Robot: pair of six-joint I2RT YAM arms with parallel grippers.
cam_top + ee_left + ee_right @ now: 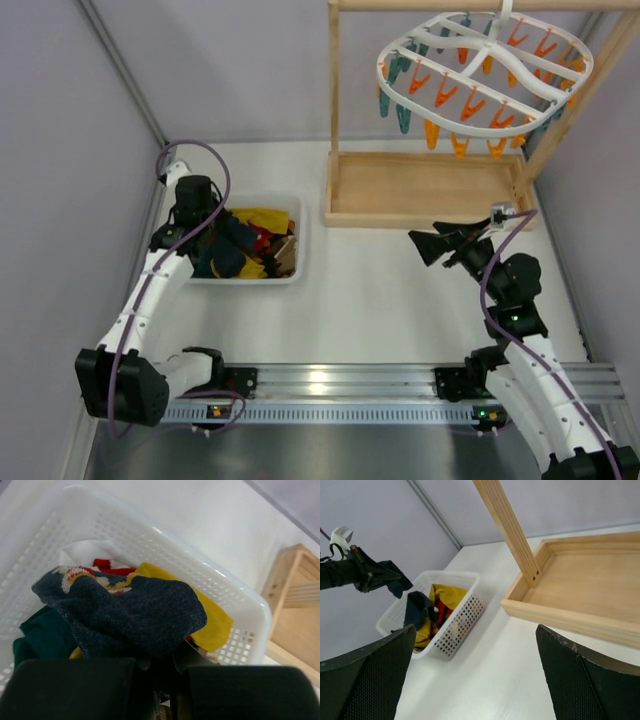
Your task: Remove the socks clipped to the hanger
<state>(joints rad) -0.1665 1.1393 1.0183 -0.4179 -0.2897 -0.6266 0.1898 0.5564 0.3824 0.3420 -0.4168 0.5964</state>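
Over white perforated plastic basket (240,605)
Pinches soft, light dark navy knit sock (135,615) by a bunched fold in left gripper (160,680); right gripper (480,665) spread apart, empty.

The hanger (513,66) is white, with orange clips (470,100) and teal clips (400,75). The rack (430,190) is pale bare wood. The basket (235,600) is white, patterned with small holes. The navy sock (145,615) is flecked dark blue with a red, white and yellow pattern at 1 end. The yellow sock (215,625) is mustard. Other cloths are dark green (45,635), red (107,565) and white (85,550). The worktop (380,290) is white. The left pincer (160,665) and right pincer (475,630) are black. The left arm (150,290) and right arm (545,370) are white with black joints, and the cable (118,370) is purple.
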